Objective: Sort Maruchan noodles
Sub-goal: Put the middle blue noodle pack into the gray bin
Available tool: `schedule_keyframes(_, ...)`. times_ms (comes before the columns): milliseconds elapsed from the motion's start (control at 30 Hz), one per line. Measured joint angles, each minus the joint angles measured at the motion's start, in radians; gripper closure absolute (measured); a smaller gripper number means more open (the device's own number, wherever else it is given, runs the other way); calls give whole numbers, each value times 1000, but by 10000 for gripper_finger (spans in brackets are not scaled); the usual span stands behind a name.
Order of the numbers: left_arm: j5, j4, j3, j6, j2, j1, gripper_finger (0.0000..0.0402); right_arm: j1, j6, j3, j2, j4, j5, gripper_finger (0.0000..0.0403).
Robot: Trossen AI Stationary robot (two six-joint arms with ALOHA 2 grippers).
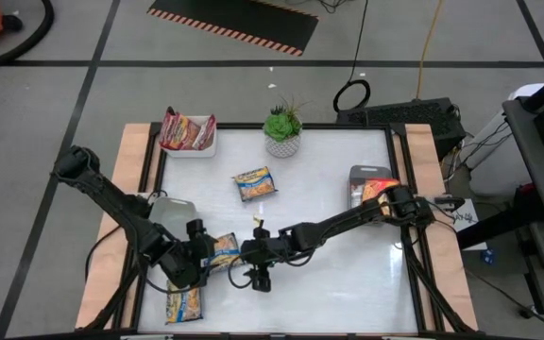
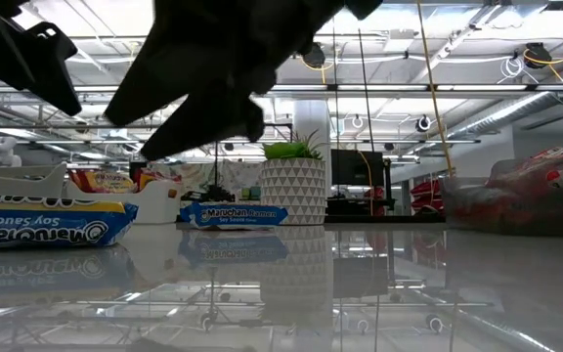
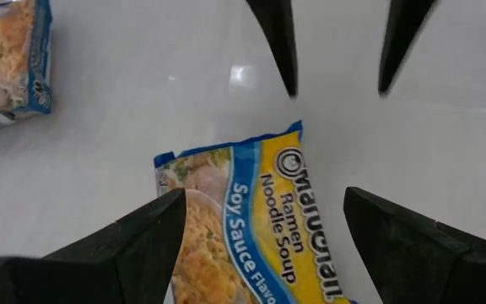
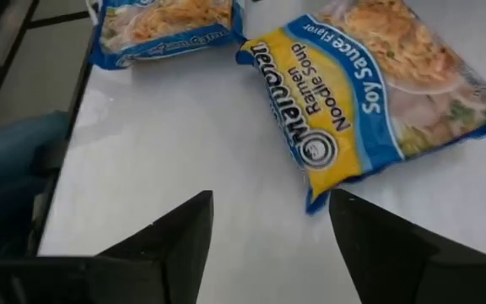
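high view: left gripper and right gripper near the table's front edge, a blue packet between them.
left wrist view: fingers spread over it.
right wrist view: fingers spread, empty.

One camera looks straight down on the white table. One sits low on it. Both wrist cameras look closely at one blue-and-yellow noodle packet.
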Motion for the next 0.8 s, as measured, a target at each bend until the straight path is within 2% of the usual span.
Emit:
schedule_keyframes(167, 9, -3, 0, 17, 0, 21, 76, -3, 51, 0, 23, 14, 15, 176)
schedule_keyframes(467, 21, 2, 0, 24, 0, 26, 76, 4, 128, 0, 21, 11, 158, 186)
schedule_keyframes(600, 21, 4, 0, -3, 0, 19, 76, 16, 142, 0, 24, 4, 165, 187)
schedule_keyframes(800, 21, 38, 0, -71, 0, -23, 76, 53, 173, 0, 24, 19, 230, 187)
